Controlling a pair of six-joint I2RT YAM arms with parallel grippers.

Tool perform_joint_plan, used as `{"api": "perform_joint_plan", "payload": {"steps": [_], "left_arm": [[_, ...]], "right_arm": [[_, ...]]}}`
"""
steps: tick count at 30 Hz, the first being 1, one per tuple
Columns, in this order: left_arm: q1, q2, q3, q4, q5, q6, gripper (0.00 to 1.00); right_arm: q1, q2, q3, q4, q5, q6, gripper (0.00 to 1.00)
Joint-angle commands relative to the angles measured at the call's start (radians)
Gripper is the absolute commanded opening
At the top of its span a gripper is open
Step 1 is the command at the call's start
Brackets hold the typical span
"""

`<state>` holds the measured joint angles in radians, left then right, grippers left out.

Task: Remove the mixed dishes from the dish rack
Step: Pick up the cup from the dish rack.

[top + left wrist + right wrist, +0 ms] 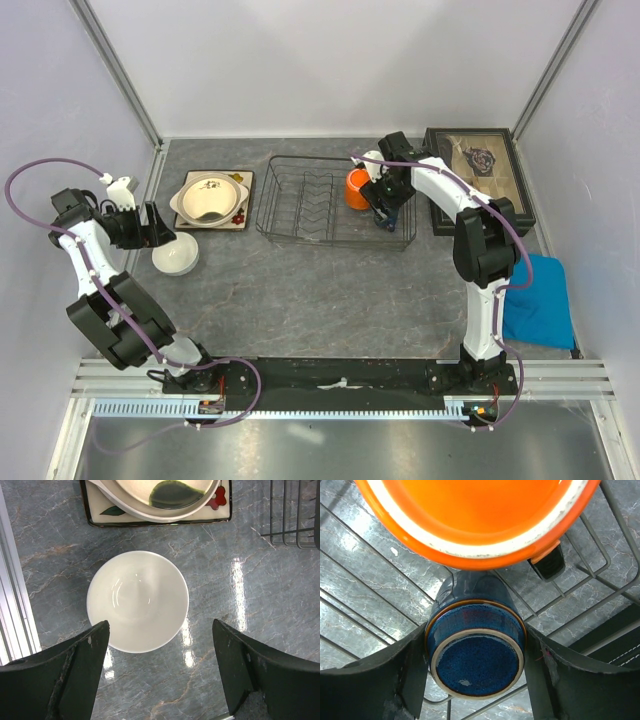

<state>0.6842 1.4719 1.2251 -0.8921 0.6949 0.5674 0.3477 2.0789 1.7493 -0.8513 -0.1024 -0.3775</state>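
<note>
- The tabletop point(330, 290) is grey marbled stone, enclosed by pale walls. A black glass-lidded box point(478, 178) sits at the far right, and a blue cloth point(537, 300) lies at the right edge.
- The dish rack point(310, 205) stands at the far middle, with the orange cup point(357, 188) point(475, 520) in its right end.
- The cream bowl point(208, 198) rests on the square cream plate point(243, 180) point(220, 511), left of the rack.
- The left pincer point(160, 225) point(160, 630) is released, spread wide above the white bowl point(175, 253) point(137, 600), which stands on the tabletop.
- The right pincer point(383, 210) point(475, 675) is inside the rack, gripping the dark blue mug point(475, 655). Its fingers press both sides of the mug, which is base towards the wrist camera, just beside the orange cup.
</note>
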Motion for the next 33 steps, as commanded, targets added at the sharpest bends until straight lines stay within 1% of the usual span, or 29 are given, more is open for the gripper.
{"api": "perform_joint_plan", "payload": {"steps": [1, 2, 5, 9, 11, 14, 16, 17, 18, 19, 20, 21, 22, 23, 24, 25, 26, 27, 28, 29, 30, 32, 33], "left_arm": [[0.008, -0.021, 0.004, -0.019, 0.057, 0.042, 0.9], [0.006, -0.027, 0.005, -0.025, 0.066, 0.045, 0.9], [0.006, -0.047, 0.014, -0.071, 0.142, 0.077, 0.9], [-0.005, -0.068, 0.017, -0.116, 0.282, 0.127, 0.9], [-0.015, -0.081, 0.017, -0.139, 0.322, 0.149, 0.89], [-0.073, -0.125, 0.007, -0.14, 0.37, 0.189, 0.89], [-0.136, -0.171, -0.007, -0.124, 0.39, 0.18, 0.88], [-0.159, -0.188, -0.013, -0.078, 0.394, 0.163, 0.88], [-0.211, -0.205, -0.022, -0.055, 0.399, 0.122, 0.88], [-0.236, -0.243, -0.039, -0.022, 0.4, 0.099, 0.88], [-0.262, -0.26, -0.051, 0.055, 0.402, 0.071, 0.88], [-0.312, -0.28, -0.065, 0.106, 0.394, -0.005, 0.88], [-0.337, -0.298, -0.093, 0.152, 0.391, -0.042, 0.88], [-0.363, -0.33, -0.107, 0.198, 0.384, -0.122, 0.88], [-0.417, -0.346, -0.122, 0.304, 0.355, -0.164, 0.88], [-0.446, -0.357, -0.146, 0.347, 0.339, -0.202, 0.88], [-0.472, -0.37, -0.156, 0.395, 0.33, -0.272, 0.88], [-0.518, -0.374, -0.171, 0.471, 0.306, -0.311, 0.88], [-0.541, -0.375, -0.176, 0.513, 0.293, -0.345, 0.88], [-0.555, -0.372, -0.182, 0.55, 0.287, -0.41, 0.88], [-0.589, -0.371, -0.19, 0.621, 0.272, -0.443, 0.88], [-0.621, -0.364, -0.197, 0.683, 0.261, -0.519, 0.88], [-0.656, -0.355, -0.202, 0.712, 0.238, -0.538, 0.88]], "right_arm": [[-0.006, -0.014, 0.044, -0.011, -0.04, 0.006, 0.51], [-0.006, -0.019, 0.053, -0.02, -0.045, 0.008, 0.48], [-0.006, -0.042, 0.085, -0.046, -0.063, 0.015, 0.42], [-0.007, -0.088, 0.142, -0.083, -0.091, 0.026, 0.39], [-0.006, -0.105, 0.171, -0.104, -0.112, 0.031, 0.38], [-0.007, -0.144, 0.2, -0.126, -0.16, 0.045, 0.37], [-0.007, -0.174, 0.217, -0.138, -0.212, 0.052, 0.37], [-0.007, -0.181, 0.229, -0.149, -0.265, 0.057, 0.36], [-0.006, -0.198, 0.237, -0.152, -0.293, 0.06, 0.36], [-0.006, -0.207, 0.243, -0.155, -0.319, 0.066, 0.36], [-0.007, -0.217, 0.249, -0.152, -0.351, 0.072, 0.36], [-0.006, -0.233, 0.254, -0.152, -0.414, 0.075, 0.35], [-0.007, -0.241, 0.26, -0.152, -0.457, 0.08, 0.34], [-0.007, -0.25, 0.262, -0.146, -0.5, 0.089, 0.34], [-0.007, -0.264, 0.262, -0.14, -0.589, 0.097, 0.34], [-0.007, -0.27, 0.26, -0.134, -0.627, 0.106, 0.34], [-0.006, -0.275, 0.257, -0.112, -0.661, 0.13, 0.34], [-0.009, -0.284, 0.253, -0.098, -0.728, 0.146, 0.34], [-0.006, -0.289, 0.25, -0.088, -0.755, 0.155, 0.34], [-0.006, -0.292, 0.246, -0.065, -0.782, 0.164, 0.34], [-0.006, -0.299, 0.242, -0.051, -0.805, 0.181, 0.34], [-0.009, -0.313, 0.224, -0.014, -0.876, 0.195, 0.34], [-0.007, -0.318, 0.214, 0.004, -0.902, 0.218, 0.34]]}}
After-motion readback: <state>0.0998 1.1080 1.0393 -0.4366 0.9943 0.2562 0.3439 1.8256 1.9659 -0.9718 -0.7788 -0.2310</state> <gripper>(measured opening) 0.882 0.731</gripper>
